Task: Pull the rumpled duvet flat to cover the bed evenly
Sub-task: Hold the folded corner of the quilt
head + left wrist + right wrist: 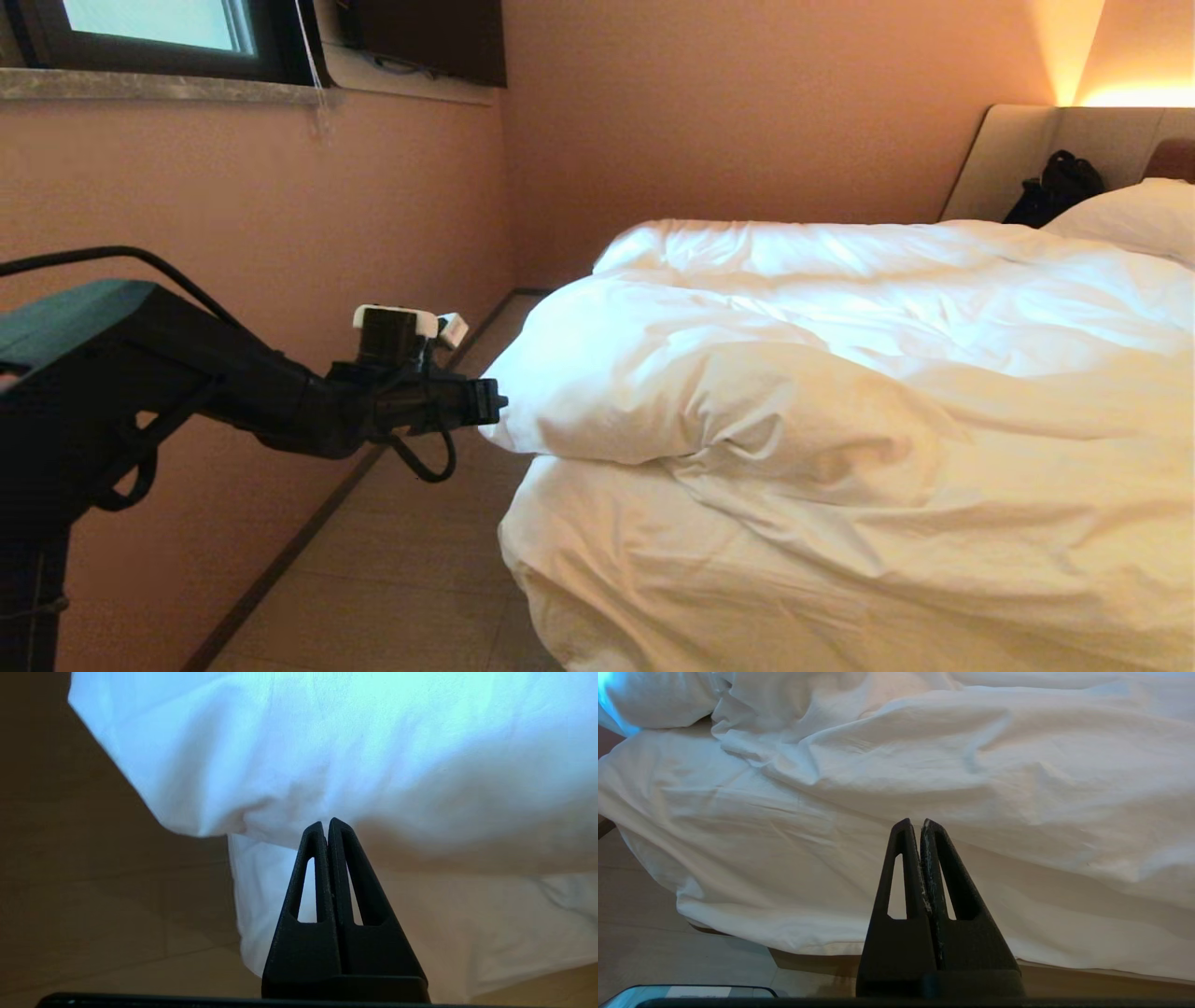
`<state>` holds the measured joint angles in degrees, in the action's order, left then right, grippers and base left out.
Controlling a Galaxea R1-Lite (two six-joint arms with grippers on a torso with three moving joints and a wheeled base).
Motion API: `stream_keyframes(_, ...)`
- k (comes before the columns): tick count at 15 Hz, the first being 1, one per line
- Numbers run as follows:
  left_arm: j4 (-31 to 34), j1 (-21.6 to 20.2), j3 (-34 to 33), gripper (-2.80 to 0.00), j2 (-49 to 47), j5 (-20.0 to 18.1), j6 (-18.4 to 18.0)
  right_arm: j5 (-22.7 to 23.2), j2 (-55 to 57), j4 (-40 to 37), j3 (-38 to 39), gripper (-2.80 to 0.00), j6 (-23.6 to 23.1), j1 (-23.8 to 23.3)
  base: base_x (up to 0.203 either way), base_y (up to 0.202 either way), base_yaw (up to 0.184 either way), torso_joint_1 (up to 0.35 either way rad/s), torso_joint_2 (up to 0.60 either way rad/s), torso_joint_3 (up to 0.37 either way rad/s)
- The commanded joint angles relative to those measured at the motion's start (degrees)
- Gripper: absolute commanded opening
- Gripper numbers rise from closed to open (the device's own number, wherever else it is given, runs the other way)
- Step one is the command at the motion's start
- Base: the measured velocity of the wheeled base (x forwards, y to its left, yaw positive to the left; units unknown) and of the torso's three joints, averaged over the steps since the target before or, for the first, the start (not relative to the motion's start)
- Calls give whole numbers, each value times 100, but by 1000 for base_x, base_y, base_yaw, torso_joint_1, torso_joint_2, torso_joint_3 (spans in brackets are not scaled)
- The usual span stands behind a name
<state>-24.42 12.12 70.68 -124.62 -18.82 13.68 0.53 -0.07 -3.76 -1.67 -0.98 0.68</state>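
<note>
Reaching in from nine o'clock in the head view, our left gripper (497,403) sits level at the bulging corner of the duvet (840,373), its jaws pressed together; the left wrist view shows the tips meeting right at the fold's underside, and no cloth is caught between them. The duvet lies rumpled on the bed (1018,159), heaped toward the near corner and spilling over the edge at six o'clock. A white pillow (1134,217) rests at two o'clock by the headboard. Our right gripper (916,823), jaws pressed together on nothing, hangs before the draped side.
</note>
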Motion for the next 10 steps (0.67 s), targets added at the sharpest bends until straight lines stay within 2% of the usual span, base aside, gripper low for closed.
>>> stream_keyframes(1, 81, 0, 262, -280, -185, -9, -40, 3, 7, -2, 0, -280, 2, 2, 0, 0, 0, 0, 0, 0)
stream_keyframes(3, 233, 59, 592, -280, -301, -2, -86, 8, 7, -2, 0, -280, 2, 2, 0, 0, 0, 0, 0, 0)
stream_keyframes(6, 264, 304, 599, -280, -282, 176, -251, 0, 7, -2, 0, -280, 2, 2, 0, 0, 0, 0, 0, 0)
stream_keyframes(7, 232, 394, 504, 0, -228, 309, -304, 0, 7, -2, 0, -280, 2, 2, 0, 0, 0, 0, 0, 0)
stream_keyframes(10, 47, 513, 167, 0, -92, 291, -439, 9, 7, -2, 0, -280, 2, 2, 0, 0, 0, 0, 0, 0)
